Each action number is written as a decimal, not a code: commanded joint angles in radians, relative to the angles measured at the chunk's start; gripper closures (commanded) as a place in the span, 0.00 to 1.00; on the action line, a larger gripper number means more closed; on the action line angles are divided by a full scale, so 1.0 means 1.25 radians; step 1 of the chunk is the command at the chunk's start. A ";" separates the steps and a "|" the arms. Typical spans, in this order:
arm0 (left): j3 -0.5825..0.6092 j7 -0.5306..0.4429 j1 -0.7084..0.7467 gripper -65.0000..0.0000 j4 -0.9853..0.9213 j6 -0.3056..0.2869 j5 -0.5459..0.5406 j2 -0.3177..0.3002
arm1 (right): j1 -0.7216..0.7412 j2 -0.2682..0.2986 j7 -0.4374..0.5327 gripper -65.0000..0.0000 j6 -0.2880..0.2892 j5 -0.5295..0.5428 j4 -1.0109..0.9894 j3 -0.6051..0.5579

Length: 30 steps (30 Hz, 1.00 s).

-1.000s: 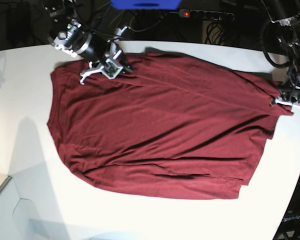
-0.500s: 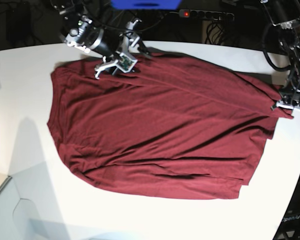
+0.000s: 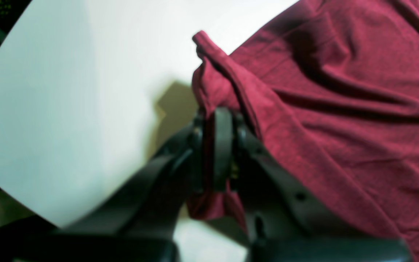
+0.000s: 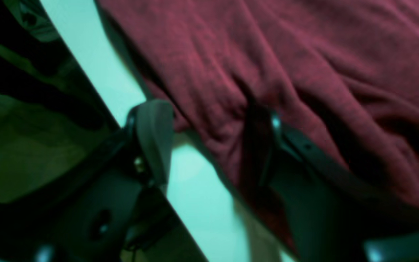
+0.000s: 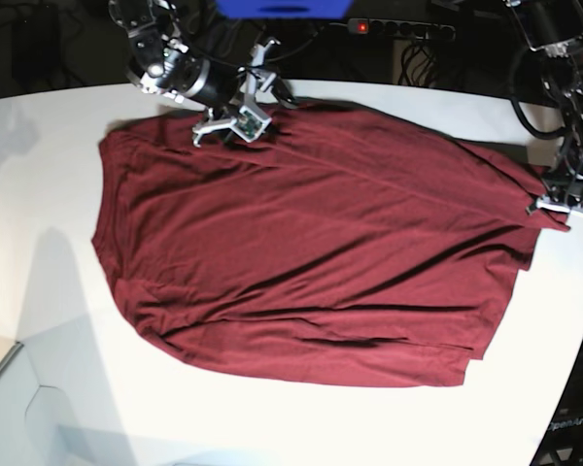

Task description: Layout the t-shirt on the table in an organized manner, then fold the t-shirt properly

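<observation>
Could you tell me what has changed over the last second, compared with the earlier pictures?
The right pincer opened, let go of the t-shirt at its far edge, and moved along that edge toward the left pincer. The left pincer stayed shut on the shirt's corner, and the cloth lies as it did.

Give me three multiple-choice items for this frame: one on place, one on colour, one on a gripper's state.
1. Where does the left gripper meet the t-shirt?
A. at its edge
B. at its middle
C. nowhere

2. What colour is the t-shirt?
A. blue
B. dark maroon-red
C. white

3. How is the right gripper?
A. shut on the cloth
B. open over the t-shirt's edge
C. out of view

Key: 1 A, the left wrist view shows a fold of hem pinched at the t-shirt's border, beside bare table. 2 B, all views show maroon. 3 B, the right wrist view shows its fingers spread apart.
</observation>
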 commanded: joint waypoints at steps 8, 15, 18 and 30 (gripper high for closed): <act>-0.005 -0.015 -0.009 1.00 0.013 0.003 0.001 -0.016 | 0.000 -0.003 0.012 0.73 0.003 0.011 -0.003 -0.002; -0.007 -0.013 -0.011 1.00 0.025 0.003 -0.005 -0.019 | -0.001 0.009 0.012 1.00 0.003 0.009 0.039 -0.001; -0.009 -0.013 -0.012 1.00 0.025 0.003 -0.006 -0.019 | -0.001 0.029 0.006 1.00 0.003 0.011 0.094 -0.001; -0.009 -0.013 -0.066 1.00 0.058 0.003 -0.006 -0.014 | 0.071 0.046 0.003 1.00 0.003 0.013 0.164 0.005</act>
